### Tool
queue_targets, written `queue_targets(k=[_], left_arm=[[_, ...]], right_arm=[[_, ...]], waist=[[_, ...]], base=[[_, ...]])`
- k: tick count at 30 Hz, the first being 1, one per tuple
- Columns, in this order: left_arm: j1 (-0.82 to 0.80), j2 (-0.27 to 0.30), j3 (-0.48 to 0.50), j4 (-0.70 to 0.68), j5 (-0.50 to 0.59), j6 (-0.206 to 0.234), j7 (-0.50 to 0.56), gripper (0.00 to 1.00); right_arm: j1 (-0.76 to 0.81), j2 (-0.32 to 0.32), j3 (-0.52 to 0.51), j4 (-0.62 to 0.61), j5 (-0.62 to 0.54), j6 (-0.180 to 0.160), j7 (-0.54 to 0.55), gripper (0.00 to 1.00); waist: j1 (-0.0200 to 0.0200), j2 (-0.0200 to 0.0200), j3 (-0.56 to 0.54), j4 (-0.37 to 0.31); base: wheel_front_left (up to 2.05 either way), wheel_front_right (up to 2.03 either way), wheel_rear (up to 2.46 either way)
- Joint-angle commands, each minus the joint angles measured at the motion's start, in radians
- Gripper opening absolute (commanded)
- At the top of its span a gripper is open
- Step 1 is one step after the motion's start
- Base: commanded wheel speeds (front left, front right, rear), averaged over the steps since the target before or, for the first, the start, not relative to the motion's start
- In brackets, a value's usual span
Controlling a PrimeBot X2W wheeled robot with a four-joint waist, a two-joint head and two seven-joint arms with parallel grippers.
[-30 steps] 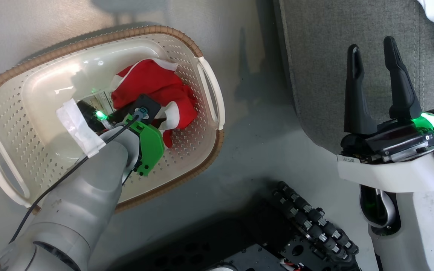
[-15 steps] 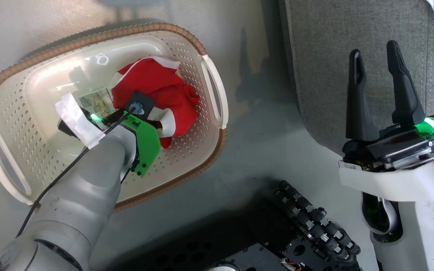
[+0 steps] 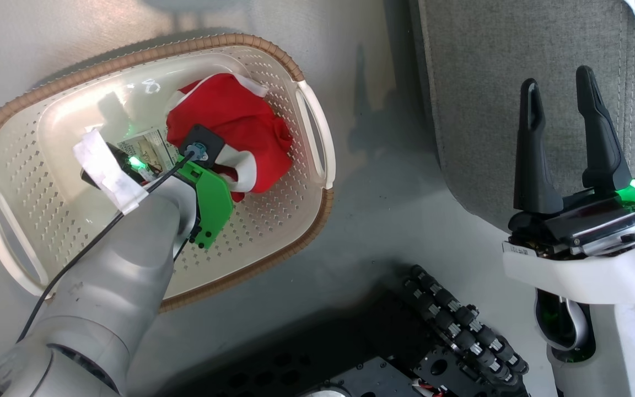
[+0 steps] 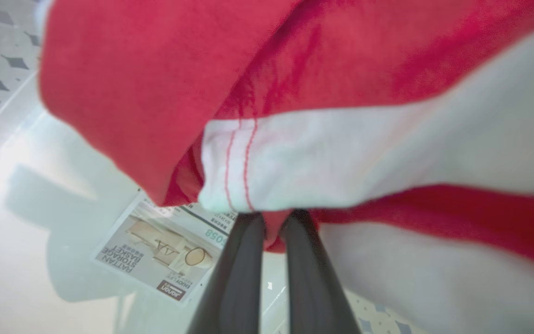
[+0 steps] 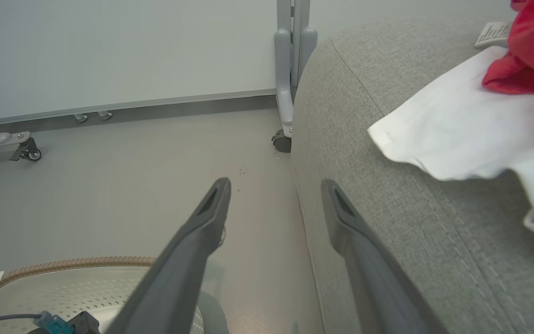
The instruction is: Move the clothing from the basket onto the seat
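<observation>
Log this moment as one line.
left jaws: shut on the clothing, inside the basket | right jaws: open, empty, near the seat edge | stage: clothing gripped, not yet lifted out

I count one basket (image 3: 130,58); one seat (image 3: 477,82); one label sticker (image 4: 165,250); two heaps of clothing (image 3: 224,110) — the other heap (image 5: 452,134) red and white; how many garments per heap I cannot tell; two hands — left hand (image 4: 274,218), right hand (image 3: 557,82); two castors (image 5: 282,141).
</observation>
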Motion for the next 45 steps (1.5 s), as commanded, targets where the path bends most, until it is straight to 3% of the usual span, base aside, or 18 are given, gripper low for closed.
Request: queue_targets(k=[1,12,21,33,45], left_arm=[[-0.025,0.013,-0.004,0.001,0.007,0.001,-0.018,0.0],[-0.017,0.037,-0.013,-0.014,0.006,0.005,-0.155,0.0],[0.019,0.054,-0.008,-0.112,0.009,0.014,-0.188,0.0],[0.177,0.125,0.061,-0.464,0.042,0.063,-0.187,0.0],[0.392,0.155,0.169,-0.816,0.082,0.095,-0.187,0.0]], right_arm=[[-0.015,0.0,0.001,0.0,0.001,0.0,-0.003,1.0],[-0.061,0.0,-0.011,0.038,0.006,0.0,-0.003,1.0],[-0.037,0.0,-0.039,0.053,-0.004,0.0,-0.003,1.0],[0.017,0.0,-0.087,0.078,-0.041,0.0,-0.003,1.0],[0.095,-0.001,-0.129,0.07,-0.102,0.0,0.06,1.0]], waist=[[0.0,-0.0001,-0.003,0.0],[0.0,-0.0001,-0.072,0.02],[0.0,-0.0001,-0.155,0.048],[0.0,-0.0001,-0.315,0.096],[0.0,-0.0001,-0.532,0.202]], base=[[0.0,0.0,0.0],[0.0,0.0,0.0],[0.0,0.0,0.0],[0.0,0.0,0.0],[0.0,0.0,0.0]])
